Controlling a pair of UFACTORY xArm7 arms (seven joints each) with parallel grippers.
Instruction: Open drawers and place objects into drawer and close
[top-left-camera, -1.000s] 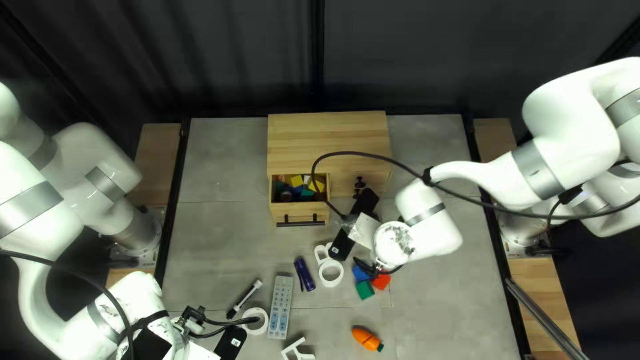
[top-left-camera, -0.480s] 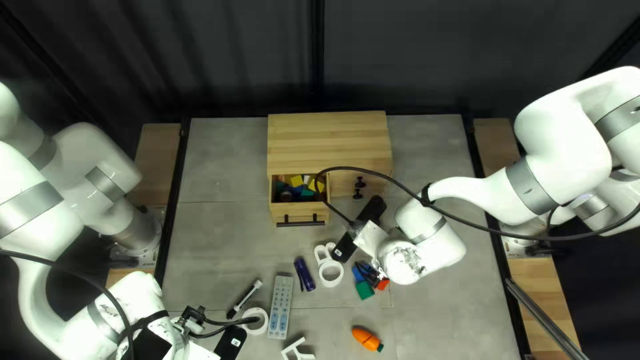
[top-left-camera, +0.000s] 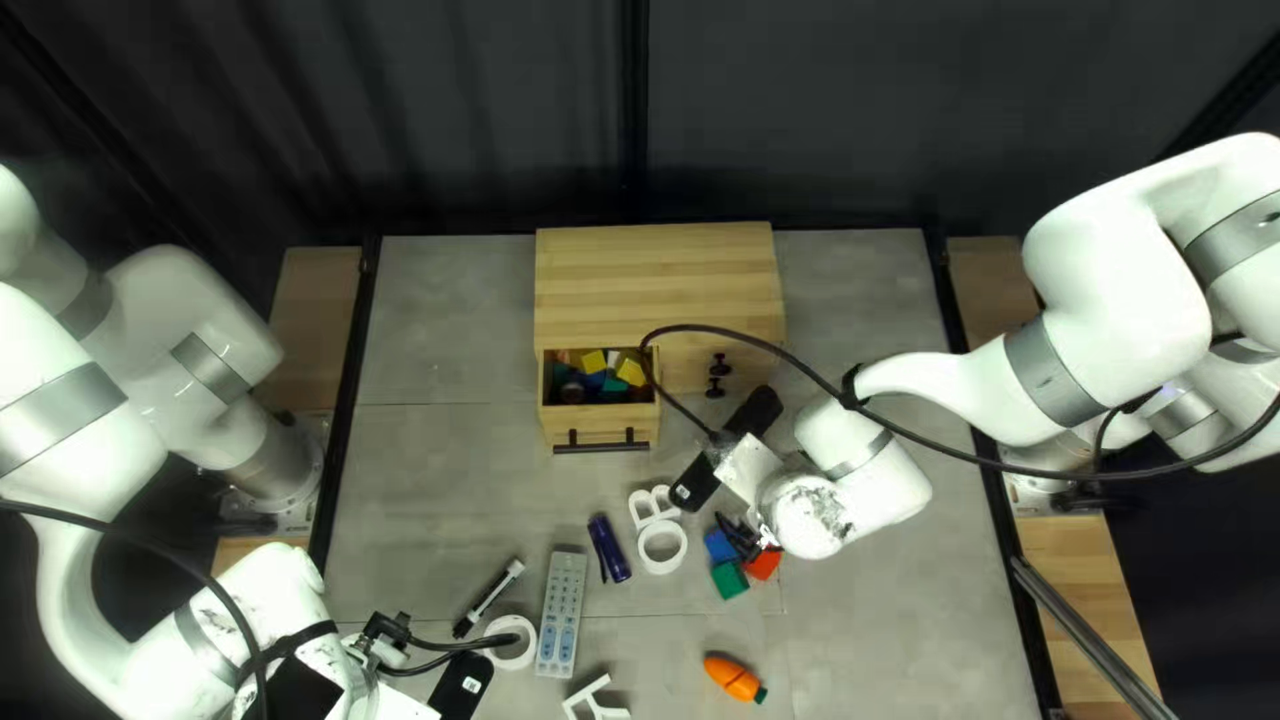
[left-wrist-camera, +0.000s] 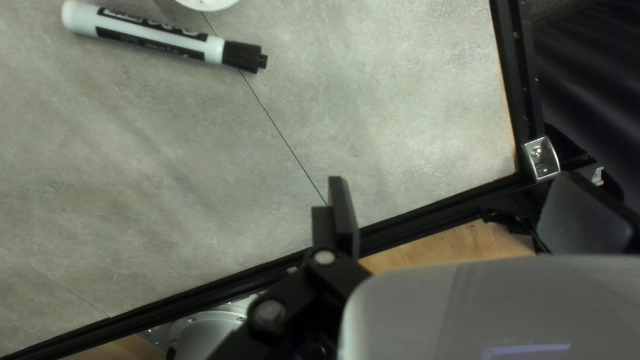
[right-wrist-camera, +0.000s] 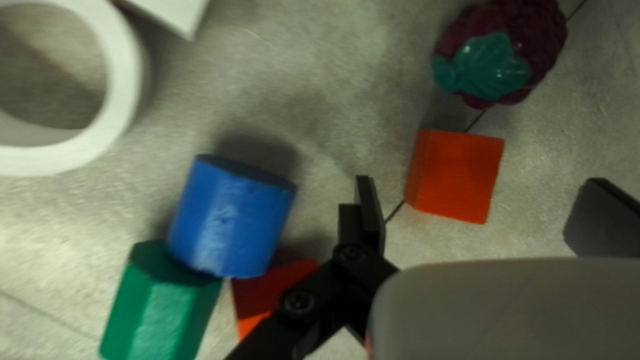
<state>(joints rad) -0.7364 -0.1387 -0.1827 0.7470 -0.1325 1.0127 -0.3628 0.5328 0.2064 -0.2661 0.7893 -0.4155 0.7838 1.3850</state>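
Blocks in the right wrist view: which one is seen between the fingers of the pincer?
The red block beside the berry. The other red block, the blue one and the green one all lie outside the open right pincer.

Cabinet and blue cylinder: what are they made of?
Cabinet: looks like wood, maybe bamboo, smooth and satin; pale parallel strips show on top. Blue cylinder: probably painted wood, possibly plastic; opaque coat, soft sheen, no grain visible.
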